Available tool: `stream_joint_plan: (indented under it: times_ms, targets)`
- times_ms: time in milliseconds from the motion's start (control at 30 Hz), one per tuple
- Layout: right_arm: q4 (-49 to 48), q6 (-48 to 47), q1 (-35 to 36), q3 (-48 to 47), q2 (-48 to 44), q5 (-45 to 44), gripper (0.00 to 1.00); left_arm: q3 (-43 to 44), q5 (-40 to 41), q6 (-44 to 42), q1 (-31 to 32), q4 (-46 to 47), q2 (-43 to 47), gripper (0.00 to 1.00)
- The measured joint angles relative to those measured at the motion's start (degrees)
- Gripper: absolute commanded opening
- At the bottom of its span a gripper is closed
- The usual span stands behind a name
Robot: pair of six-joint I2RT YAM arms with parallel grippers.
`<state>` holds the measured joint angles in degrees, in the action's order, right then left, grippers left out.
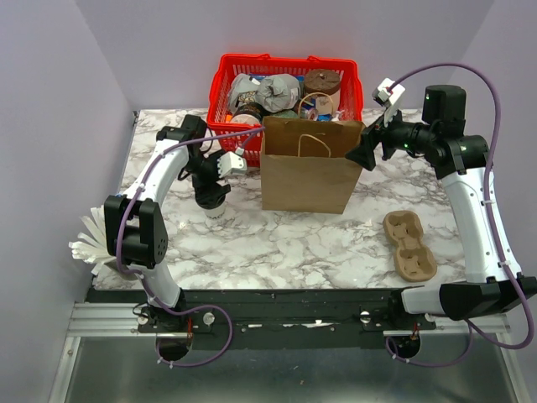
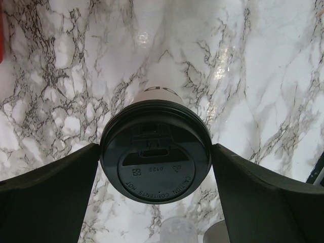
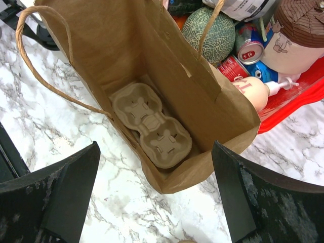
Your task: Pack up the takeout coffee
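The takeout coffee [image 2: 154, 162], a white paper cup with a black lid, sits between my left gripper's [image 2: 155, 148] fingers, which are open on both sides of the lid. In the top view the cup [image 1: 216, 211] is upright under the left gripper [image 1: 211, 195], left of the brown paper bag [image 1: 306, 172]. I cannot tell if it is off the table. My right gripper [image 3: 155, 147] is open and empty above the bag's right edge [image 1: 366, 156]. The bag [image 3: 167, 61] stands open with a pulp cup carrier [image 3: 152, 126] flat on its bottom.
A red basket [image 1: 225, 80] full of groceries stands behind the bag. A second pulp cup carrier [image 1: 409, 245] lies on the marble table at the right. White napkins [image 1: 88, 243] lie at the left table edge.
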<state>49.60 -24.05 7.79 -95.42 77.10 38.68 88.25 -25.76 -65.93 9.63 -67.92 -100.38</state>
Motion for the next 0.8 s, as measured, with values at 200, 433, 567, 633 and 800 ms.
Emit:
stream_joint_plan:
  times_ms: [200,433,567,633,800]
  targets:
    - [0.0,0.0,0.0,0.0,0.0,0.0,1.00,0.0,0.0,0.3,-0.7,0.3,0.2,0.98]
    - [0.0,0.0,0.0,0.0,0.0,0.0,1.00,-0.9,0.0,1.0,-0.7,1.7,1.5,0.98]
    - [0.0,0.0,0.0,0.0,0.1,0.0,1.00,-1.9,0.1,1.4,-0.7,2.6,2.2,0.98]
    - [0.0,0.0,0.0,0.0,0.1,0.0,1.00,-2.4,0.3,1.4,-0.7,3.0,2.3,0.98]
    - [0.0,0.0,0.0,0.0,0.2,0.0,1.00,-3.1,0.7,1.5,-0.7,3.5,2.6,0.94]
